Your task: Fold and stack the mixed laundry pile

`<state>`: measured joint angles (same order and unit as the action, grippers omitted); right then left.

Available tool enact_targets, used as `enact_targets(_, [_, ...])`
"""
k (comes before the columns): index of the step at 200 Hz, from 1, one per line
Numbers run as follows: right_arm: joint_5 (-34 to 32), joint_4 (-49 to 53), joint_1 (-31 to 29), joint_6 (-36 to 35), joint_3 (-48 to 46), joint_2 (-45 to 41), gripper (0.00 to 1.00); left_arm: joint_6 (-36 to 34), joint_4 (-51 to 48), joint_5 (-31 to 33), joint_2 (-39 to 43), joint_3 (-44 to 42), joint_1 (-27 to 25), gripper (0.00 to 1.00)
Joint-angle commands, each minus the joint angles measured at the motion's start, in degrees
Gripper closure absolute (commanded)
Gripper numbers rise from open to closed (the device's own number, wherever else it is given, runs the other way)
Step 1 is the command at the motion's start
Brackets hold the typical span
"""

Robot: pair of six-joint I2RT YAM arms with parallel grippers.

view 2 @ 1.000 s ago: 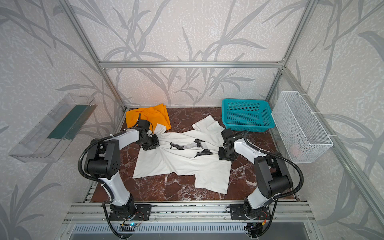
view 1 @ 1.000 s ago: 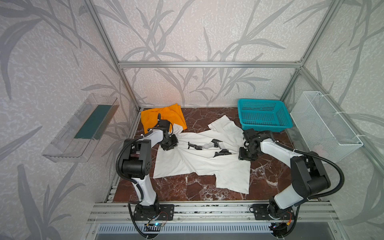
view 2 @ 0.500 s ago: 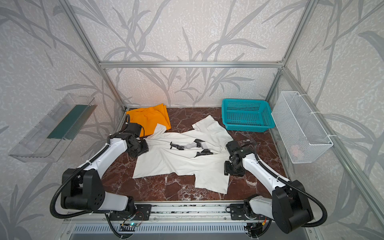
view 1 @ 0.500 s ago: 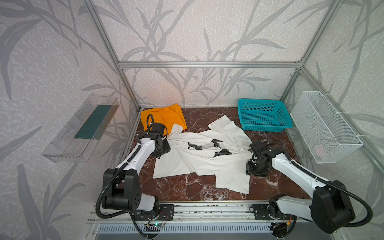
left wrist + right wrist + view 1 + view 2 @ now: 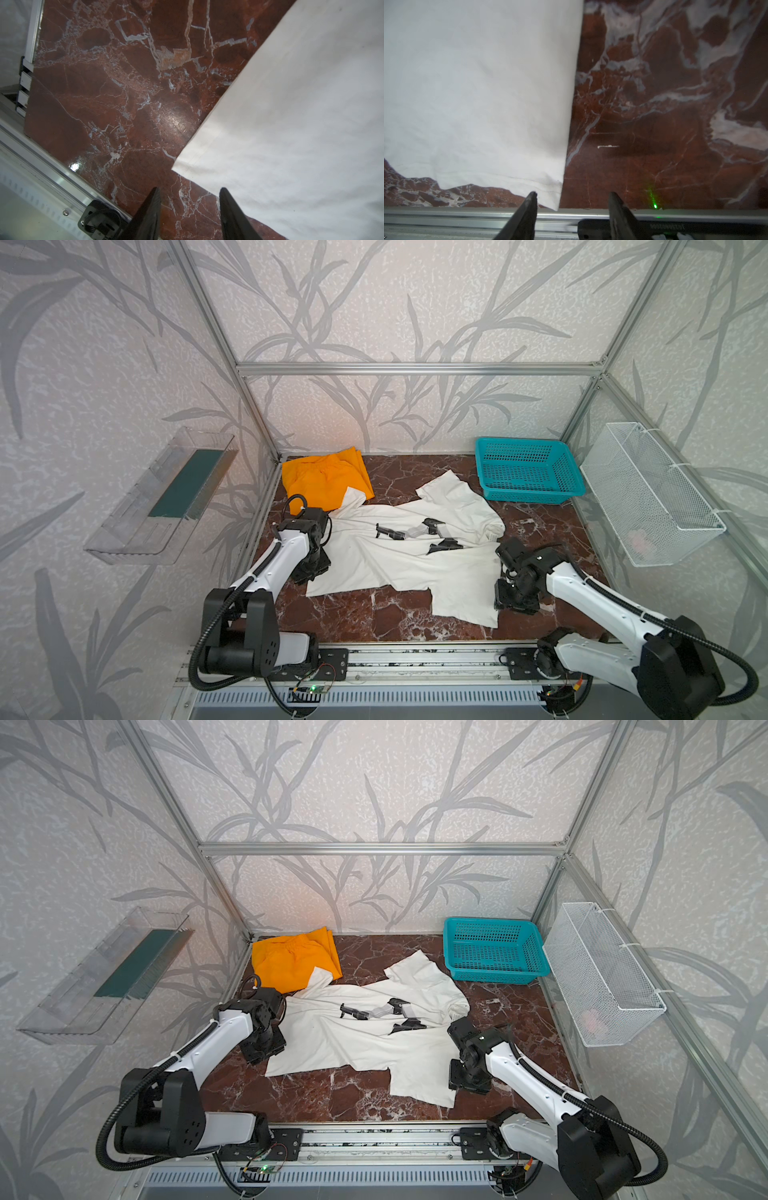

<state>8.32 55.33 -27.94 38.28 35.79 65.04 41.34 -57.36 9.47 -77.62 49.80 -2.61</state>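
The white shirt [image 5: 399, 568] is spread on the counter [image 5: 357, 616] between the left jaws and right jaws, both seen open and empty at its edges. The orange trousers [image 5: 320, 481] are bunched beyond the left jaws.

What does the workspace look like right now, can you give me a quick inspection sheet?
Surface: red-brown marble tabletop, glossy.
Job's things: white shirt spread out, unfolded; orange trousers back left, under a shirt sleeve.
Clutter: teal basket back right, looks empty.
End effectors: left end effector open beside shirt's left edge; right end effector open at its front right corner.
Cables: black hoses along both arms.
Surroundings: clear tray on left wall, wire basket on right wall.
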Motion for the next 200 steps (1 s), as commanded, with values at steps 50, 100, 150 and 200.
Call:
enact_targets(50, [6.32, -8.23, -5.90, 12.14, -7.08, 1.15, 0.54, 1.93, -0.25, 2.08, 0.98, -0.99, 1.75, 0.54])
enact_targets(100, [7.14, -10.99, -6.49, 13.77, -9.57, 1.32, 0.59, 0.94, 0.57, 1.07, 2.27, -1.41, 2.61, 0.54])
enact_targets(150, [6.88, -13.18, -6.49, 13.86, -9.24, 1.93, 0.76, 0.85, 1.27, 0.20, 3.03, -2.43, 2.90, 0.54])
enact_targets(200, [-0.82, -10.77, -6.22, 9.63, -3.10, 2.50, 0.90, 1.32, 2.23, -1.90, 3.49, -3.73, 2.92, 0.53])
